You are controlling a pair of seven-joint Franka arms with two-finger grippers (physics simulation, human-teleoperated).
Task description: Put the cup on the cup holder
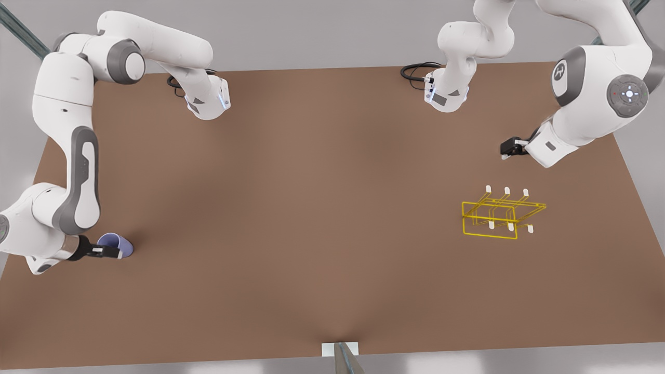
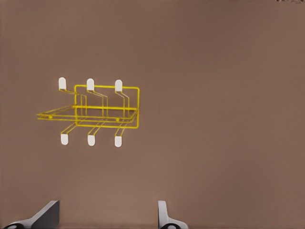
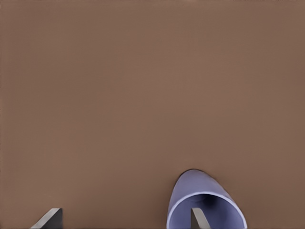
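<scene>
The pale lavender-blue cup stands near the table's edge at the front view's left. In the right wrist view the cup turns its open mouth toward the camera. My right gripper is open at the cup, with one fingertip in front of the cup and the other well outside the wall. The yellow wire cup holder, with white-tipped pegs, sits on the table at the front view's right. My left gripper waits open above the table behind the holder, holding nothing.
The brown table has wide bare room between the cup and the holder. A small white mount with a metal bar sits at the front edge. Black cables hang at the arms' bases along the far edge.
</scene>
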